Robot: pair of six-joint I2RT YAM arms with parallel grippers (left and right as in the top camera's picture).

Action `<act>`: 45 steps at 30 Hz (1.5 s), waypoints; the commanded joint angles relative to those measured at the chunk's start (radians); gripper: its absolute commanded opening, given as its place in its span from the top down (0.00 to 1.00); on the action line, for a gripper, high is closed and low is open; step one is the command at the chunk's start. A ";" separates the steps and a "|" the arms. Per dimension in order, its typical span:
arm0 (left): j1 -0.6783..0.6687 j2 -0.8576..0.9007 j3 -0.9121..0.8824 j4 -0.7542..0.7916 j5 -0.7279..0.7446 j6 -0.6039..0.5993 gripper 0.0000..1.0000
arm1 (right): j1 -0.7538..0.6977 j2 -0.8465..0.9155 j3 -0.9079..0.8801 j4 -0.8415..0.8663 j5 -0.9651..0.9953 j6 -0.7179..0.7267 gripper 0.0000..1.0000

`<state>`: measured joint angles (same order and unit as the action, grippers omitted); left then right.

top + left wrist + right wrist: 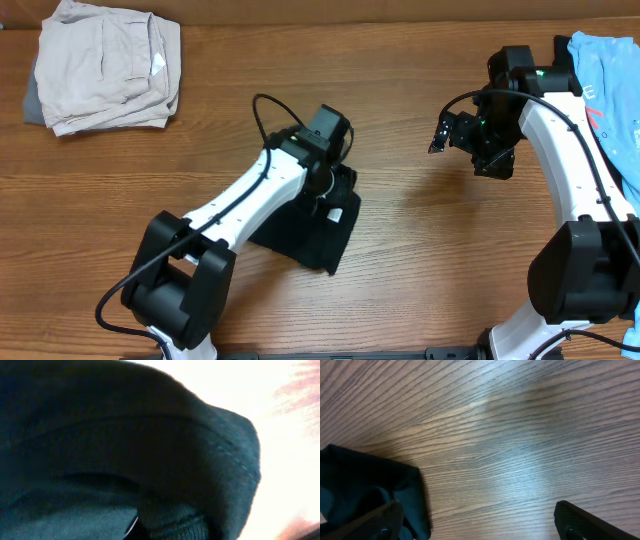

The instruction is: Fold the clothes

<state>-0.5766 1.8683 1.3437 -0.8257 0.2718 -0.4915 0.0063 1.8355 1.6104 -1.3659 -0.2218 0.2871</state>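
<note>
While the left end effector point(330, 186) sits buried in the black T-shirt point(310, 245), grip impossible to tell, the right end effector point(444, 134) hangs off to its right, fingers point(580, 521) apart.

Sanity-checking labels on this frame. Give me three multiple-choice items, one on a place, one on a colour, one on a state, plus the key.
1. Where in the overhead view is the beige folded garment?
A) top left
B) bottom right
C) under the left arm

2. What colour is the T-shirt under the left tool?
A) light blue
B) black
C) beige

3. How is the right tool?
A) shut on the T-shirt
B) shut, empty
C) open, empty

Key:
1 A, it sits in the top-left corner, far from both arms.
2 B, the cloth is black in the overhead and left wrist views.
3 C, the right wrist view shows a wide gap with nothing in it.
</note>
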 commanded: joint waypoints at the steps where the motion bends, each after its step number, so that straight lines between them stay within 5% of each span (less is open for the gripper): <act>1: -0.006 0.007 0.022 -0.016 0.048 0.005 0.96 | -0.001 -0.016 0.014 0.002 -0.006 -0.007 0.00; 6: -0.009 0.007 0.021 -0.025 0.166 0.067 0.96 | -0.001 -0.016 0.014 0.003 -0.006 -0.007 0.00; 13: -0.082 0.023 -0.013 -0.042 0.142 0.051 0.96 | -0.001 -0.016 0.014 0.013 -0.007 -0.007 0.00; 18: -0.130 0.030 -0.034 -0.045 0.174 0.050 0.76 | -0.001 -0.016 0.014 0.014 -0.007 -0.006 0.00; 21: -0.153 0.030 -0.034 -0.045 0.208 0.050 0.55 | -0.001 -0.016 0.014 0.017 -0.007 -0.006 0.00; 24: -0.164 0.029 -0.022 -0.050 0.262 0.074 0.84 | -0.001 -0.016 0.014 0.018 -0.007 -0.007 0.00; 27: -0.156 0.023 0.021 -0.084 0.350 0.141 0.96 | -0.001 -0.016 0.014 0.019 -0.006 -0.007 0.00; 32: -0.140 -0.022 0.143 -0.216 0.261 0.182 0.96 | -0.002 -0.016 0.014 0.026 -0.006 -0.007 0.00; 38: -0.089 -0.063 0.262 -0.303 -0.022 0.117 0.89 | -0.002 -0.016 0.014 0.042 -0.003 -0.007 0.00; 45: -0.050 -0.018 0.217 -0.233 -0.027 0.084 0.91 | -0.002 -0.016 0.014 0.046 -0.003 -0.007 0.00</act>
<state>-0.6289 1.8271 1.5852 -1.0786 0.2893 -0.3790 0.0063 1.8355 1.6104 -1.3254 -0.2214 0.2871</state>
